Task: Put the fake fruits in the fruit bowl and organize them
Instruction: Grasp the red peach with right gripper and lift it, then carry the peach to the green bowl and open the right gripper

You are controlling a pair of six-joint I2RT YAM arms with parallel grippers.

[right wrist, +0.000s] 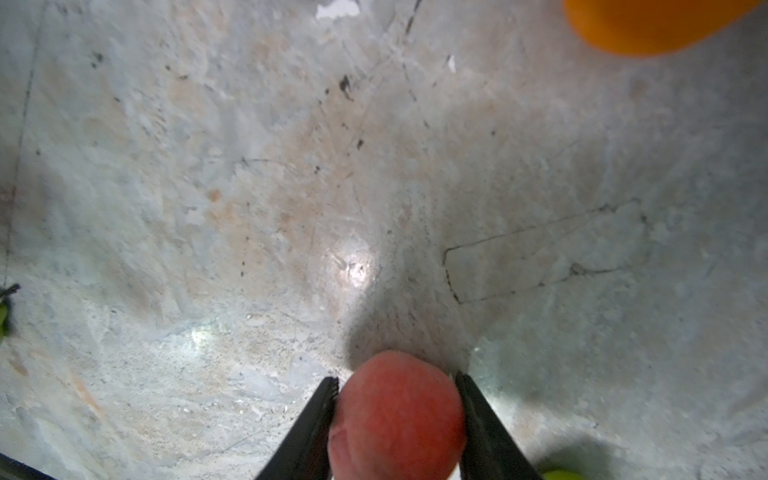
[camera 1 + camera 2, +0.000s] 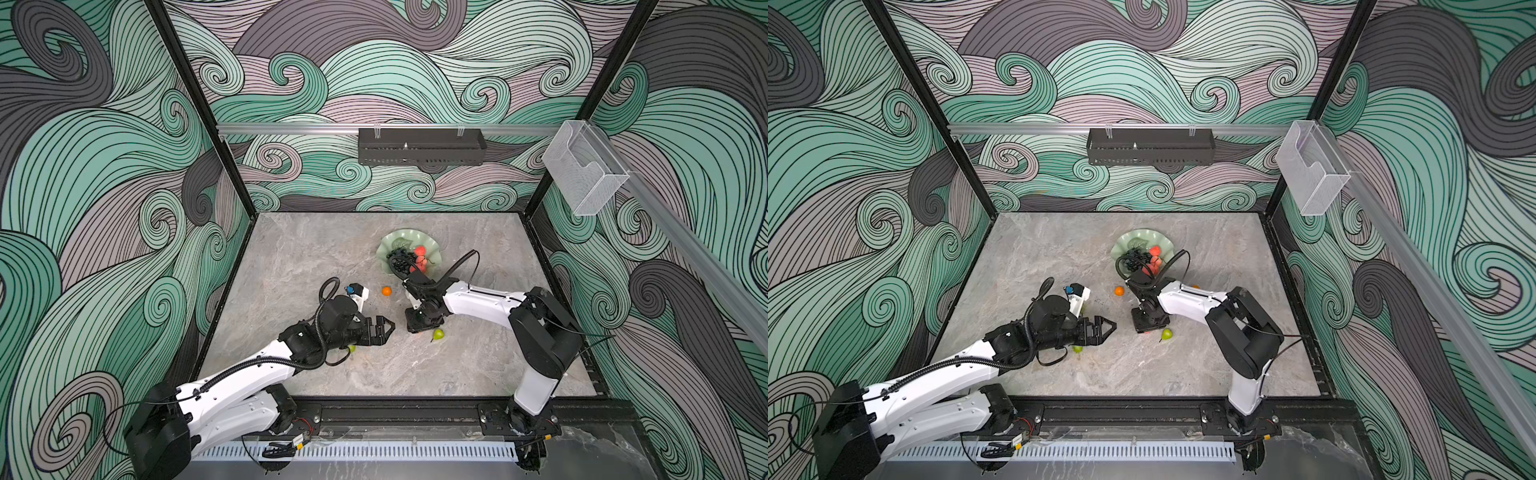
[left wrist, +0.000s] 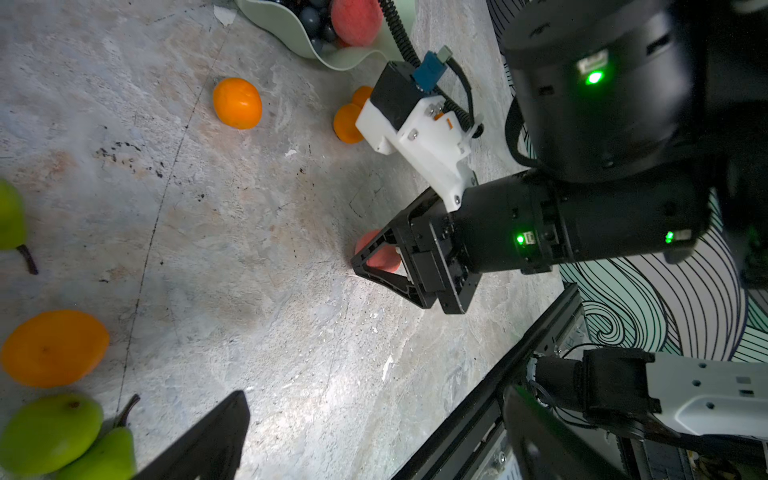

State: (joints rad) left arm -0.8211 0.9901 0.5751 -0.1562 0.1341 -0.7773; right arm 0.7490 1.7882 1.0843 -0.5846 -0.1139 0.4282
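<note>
Right end effector (image 1: 397, 380) has its two fingers pressed against opposite flanks of a pinkish-red peach (image 1: 399, 419). The peach sits on the tabletop (image 2: 311, 257) toward the front, well apart from the fruit bowl (image 2: 399, 239). You are at the grasp, so judge the hold before you lift. That peach is round and smooth and could squirt out if the fingers bite ahead of its widest part, though here it looks seated deep enough. Raise it straight up first, because a green pear (image 2: 438, 333) lies just beside the end effector. Then carry it to the bowl's bare far side, since the grape bunch (image 2: 401, 262) and other peaches (image 2: 420, 252) fill the near side. Left end effector (image 2: 388, 327) hangs wide and empty, so keep it out of the path. Mind the orange (image 2: 387, 291) lying on the way.
</note>
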